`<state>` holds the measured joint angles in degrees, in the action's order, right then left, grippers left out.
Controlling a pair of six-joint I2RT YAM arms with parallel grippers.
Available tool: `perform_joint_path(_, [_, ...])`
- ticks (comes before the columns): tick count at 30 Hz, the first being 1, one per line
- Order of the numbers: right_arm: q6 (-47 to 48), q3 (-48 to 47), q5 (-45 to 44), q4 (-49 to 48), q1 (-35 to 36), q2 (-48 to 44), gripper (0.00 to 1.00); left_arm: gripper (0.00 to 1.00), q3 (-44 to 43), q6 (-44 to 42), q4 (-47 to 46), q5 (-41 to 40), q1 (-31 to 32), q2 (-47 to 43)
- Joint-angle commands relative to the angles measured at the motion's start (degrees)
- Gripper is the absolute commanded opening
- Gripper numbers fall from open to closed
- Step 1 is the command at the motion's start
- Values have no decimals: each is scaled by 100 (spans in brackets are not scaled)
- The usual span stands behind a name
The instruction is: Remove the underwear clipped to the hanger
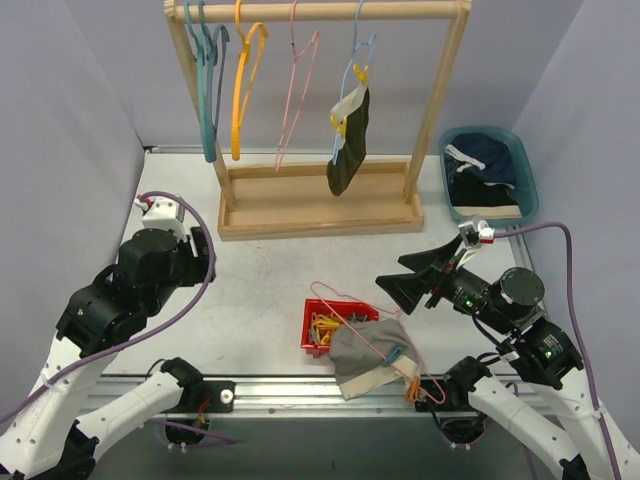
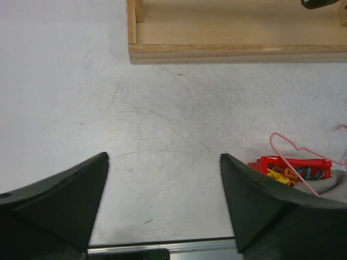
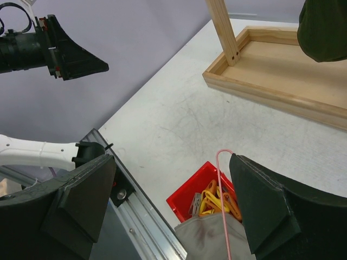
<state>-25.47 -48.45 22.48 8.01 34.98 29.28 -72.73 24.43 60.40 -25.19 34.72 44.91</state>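
A dark olive-black brief (image 1: 349, 140) hangs clipped to a light blue hanger (image 1: 358, 60) on the wooden rack; it also shows in the right wrist view (image 3: 325, 30). A grey-beige brief (image 1: 365, 355) lies at the table's front edge, still clipped to a pink hanger (image 1: 345, 300) that lies across it. A navy brief (image 1: 487, 155) lies in the blue bin (image 1: 527, 180). My right gripper (image 1: 392, 277) is open and empty, hovering well above and behind the grey-beige brief (image 3: 211, 238). My left gripper (image 2: 164, 155) is open and empty over bare table at the left.
A red box (image 1: 310, 325) of yellow and orange clips sits beside the grey-beige brief. The wooden rack (image 1: 320, 215) stands at the back and holds teal, orange and pink empty hangers. The metal rail (image 1: 300, 392) runs along the front edge.
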Motion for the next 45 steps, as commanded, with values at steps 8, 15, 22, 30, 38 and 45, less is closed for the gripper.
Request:
perform_joint_path(8, [43, 37, -33, -221, 44, 8, 90, 84, 83, 185, -283, 76, -9, -351])
perform_joint_path(15, [34, 37, -7, -230, 44, 52, 90, 94, 302, -95, -818, 1475, -9, -658])
perform_joint_path(22, [25, 37, 28, -239, 44, 61, 90, 94, 996, -280, -3800, 6562, -18, -799])
perform_joint_path(30, [-1, 72, 20, -239, 44, -27, 90, 94, 1269, -280, -5447, 6562, -18, -1107])
perform_joint_path(38, [-1, 81, 11, -239, 44, -1, 90, 94, 2544, -280, -11139, 6562, 762, -694])
perform_joint_path(45, [-10, 81, -16, -239, 44, -27, 90, 94, 2272, -280, -10032, 6562, 1459, -825])
